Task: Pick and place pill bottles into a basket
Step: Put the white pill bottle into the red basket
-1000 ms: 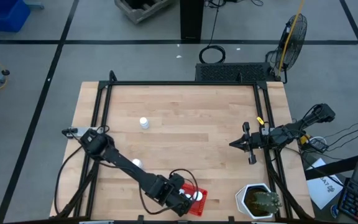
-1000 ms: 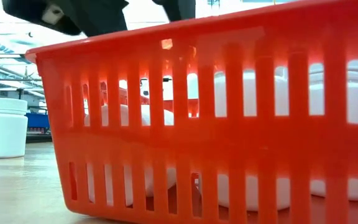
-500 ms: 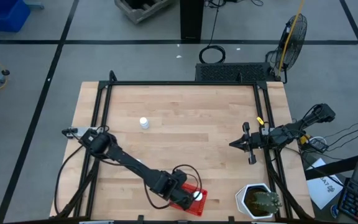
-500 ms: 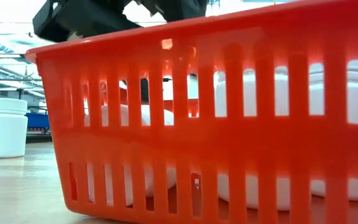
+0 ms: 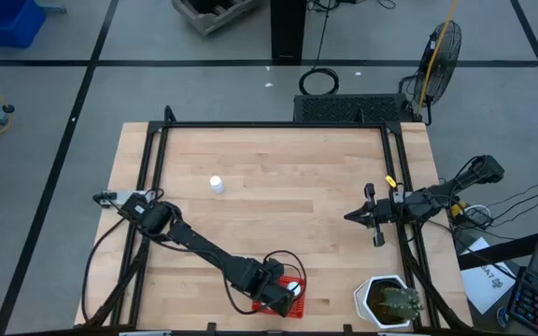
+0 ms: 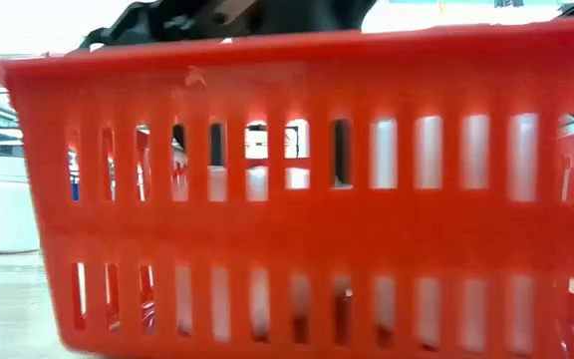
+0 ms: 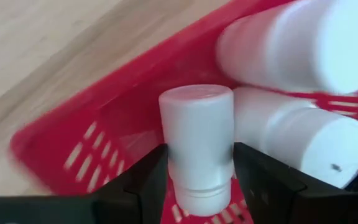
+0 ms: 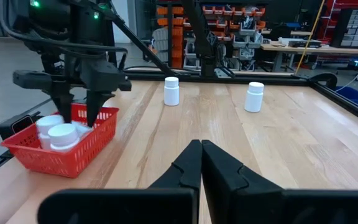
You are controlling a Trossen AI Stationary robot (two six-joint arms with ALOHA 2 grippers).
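The red basket (image 5: pixel 292 297) sits at the table's near edge; its wall (image 6: pixel 297 199) fills the low view. My left gripper (image 5: pixel 283 289) reaches down into it, shut on a white pill bottle (image 7: pixel 196 140). Other pill bottles (image 7: pixel 297 43) (image 7: pixel 306 146) stand upright inside the basket. One pill bottle (image 5: pixel 216 185) stands on its base at the table's middle left. The right wrist view shows two standing pill bottles (image 8: pixel 171 91) (image 8: pixel 254 97) on the table. My right gripper (image 5: pixel 350 217) hangs shut over the table's right side. My left gripper pinches the pill bottle's round wall (image 7: pixel 178 171) between its two fingers, one on each side. The fingers (image 8: pixel 93 106) come from above, pointing steeply down, and lie along the bottle. The bottle's free end (image 7: pixel 196 99) sticks out past the fingertips, down inside the basket; whether it touches the floor, I cannot tell.
A white pot with a green plant (image 5: pixel 386 301) stands at the near right corner. A black frame rail (image 5: pixel 274 125) runs around the tabletop. Bare wood (image 5: pixel 297 196) lies across the table's middle and far part.
My left gripper has sunk into the basket with the pill bottle still between its fingers. The basket has shifted a little on the table, toward the left in the low view.
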